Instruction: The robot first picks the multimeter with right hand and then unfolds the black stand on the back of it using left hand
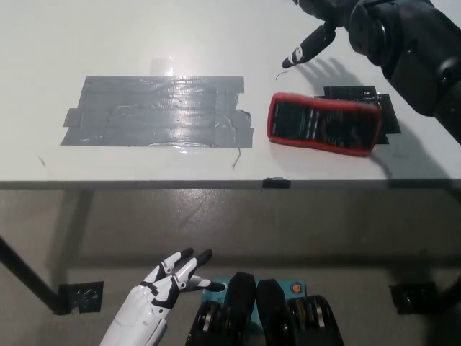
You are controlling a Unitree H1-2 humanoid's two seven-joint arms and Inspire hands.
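- Multimeter [323, 125] lies face-up on the tabletop [216, 43], unheld.
- Right hand [328, 18] hovers above, fingers apart; it should descend and clamp the sides.
- Left hand [169, 277] waits low, fingers apart.

Right hand [324, 18]: raised at the top right, fingers spread, holding nothing.
Left hand [171, 277]: low at bottom left, fingers apart, empty.

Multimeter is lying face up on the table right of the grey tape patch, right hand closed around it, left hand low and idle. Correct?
Not quite. In the head view the right hand is open above the multimeter, not closed around it. The meter lies free on the table, right of the tape patch; the left hand is low.
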